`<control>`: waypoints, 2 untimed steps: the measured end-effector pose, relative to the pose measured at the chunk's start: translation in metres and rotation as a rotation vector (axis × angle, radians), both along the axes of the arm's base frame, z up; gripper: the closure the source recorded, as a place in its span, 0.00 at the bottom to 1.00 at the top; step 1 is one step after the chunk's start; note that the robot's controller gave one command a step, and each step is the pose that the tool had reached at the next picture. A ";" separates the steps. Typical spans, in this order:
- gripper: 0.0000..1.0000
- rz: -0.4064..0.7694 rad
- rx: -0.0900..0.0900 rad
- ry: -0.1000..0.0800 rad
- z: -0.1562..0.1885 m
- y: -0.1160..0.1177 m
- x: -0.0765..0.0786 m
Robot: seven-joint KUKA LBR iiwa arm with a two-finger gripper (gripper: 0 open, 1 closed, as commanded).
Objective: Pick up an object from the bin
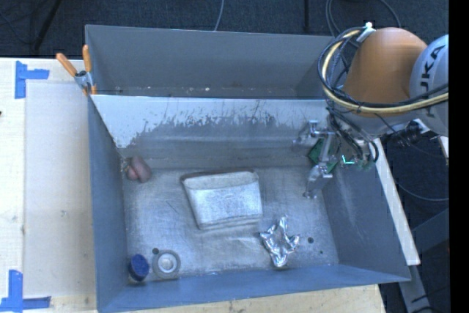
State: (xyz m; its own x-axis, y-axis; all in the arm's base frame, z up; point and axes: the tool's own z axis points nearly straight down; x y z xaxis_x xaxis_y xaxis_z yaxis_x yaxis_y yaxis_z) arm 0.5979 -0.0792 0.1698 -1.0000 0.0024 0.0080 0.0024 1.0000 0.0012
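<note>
My gripper [308,160] hangs over the right side of the bin, close to the right wall, and is open with nothing between its fingers. One fingertip [303,137] points toward the back wall and the other sits lower, toward the bin floor. A pale grey, flat, folded packet [222,198] lies in the middle of the floor, to the left of the gripper and apart from it. A crumpled piece of silver foil [279,240] lies near the front, below the gripper.
A small pinkish lump [135,170] rests by the left wall. In the front left corner sit a blue cap [138,267] and a small silvery ring [167,262]. The arm's orange cover and cables stand over the bin's right rim.
</note>
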 end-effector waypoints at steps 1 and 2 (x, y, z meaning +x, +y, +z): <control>0.00 0.133 0.001 0.000 -0.055 0.002 -0.053; 0.00 0.255 0.000 -0.014 -0.099 0.015 -0.094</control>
